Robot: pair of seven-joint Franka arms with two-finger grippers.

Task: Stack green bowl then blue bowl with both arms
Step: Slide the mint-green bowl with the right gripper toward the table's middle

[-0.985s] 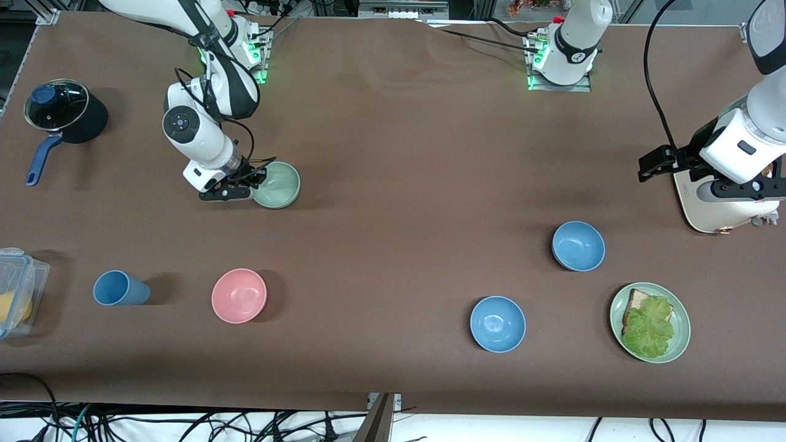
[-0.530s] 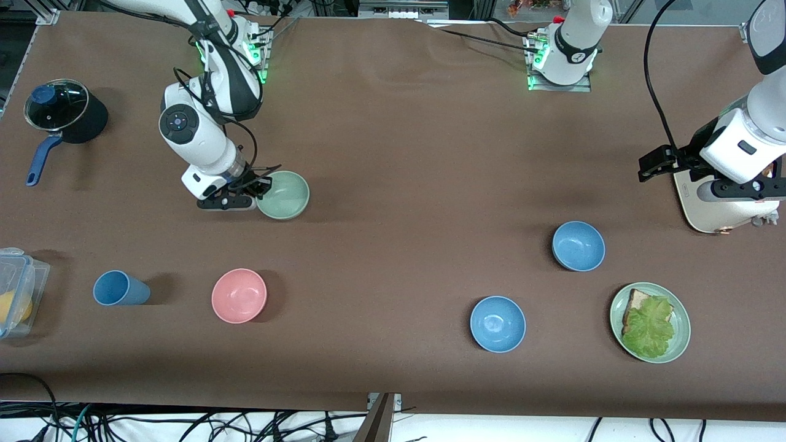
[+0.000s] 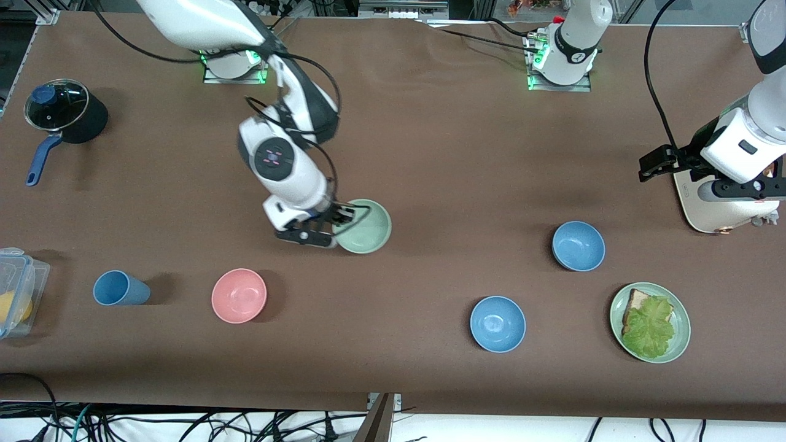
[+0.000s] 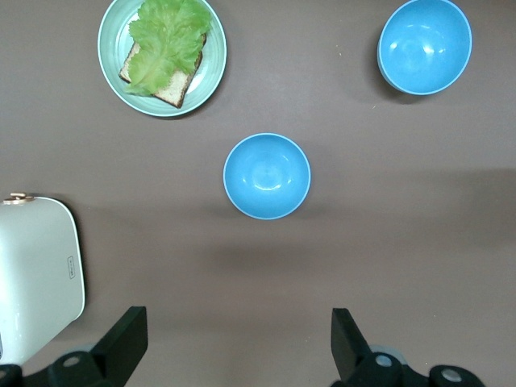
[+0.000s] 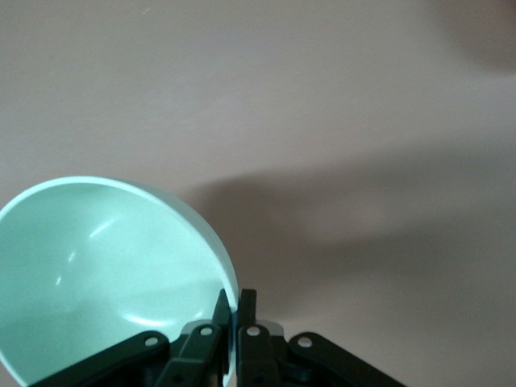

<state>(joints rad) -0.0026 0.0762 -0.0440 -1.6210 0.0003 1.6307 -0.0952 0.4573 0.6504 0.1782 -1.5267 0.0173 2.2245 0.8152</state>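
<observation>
The pale green bowl [image 3: 366, 226] hangs over the middle of the table, held by its rim. My right gripper [image 3: 334, 231] is shut on that rim; in the right wrist view the gripper [image 5: 236, 305] pinches the bowl's [image 5: 105, 266] edge. The matte steel-blue bowl [image 3: 578, 245] sits toward the left arm's end, and it also shows in the left wrist view [image 4: 266, 176]. My left gripper [image 3: 744, 195] waits open and empty above the white appliance [image 3: 706, 205]; its fingertips [image 4: 121, 339] stand wide apart.
A glossy sky-blue bowl [image 3: 497, 323] and a green plate [image 3: 681, 319] with bread and lettuce lie nearer the front camera. A pink bowl [image 3: 239, 295], blue cup [image 3: 120, 288], plastic box [image 3: 15, 288] and black pot [image 3: 66, 113] are toward the right arm's end.
My right arm has carried the green bowl toward the table's middle and toward the left arm's end. The left arm has not moved.
</observation>
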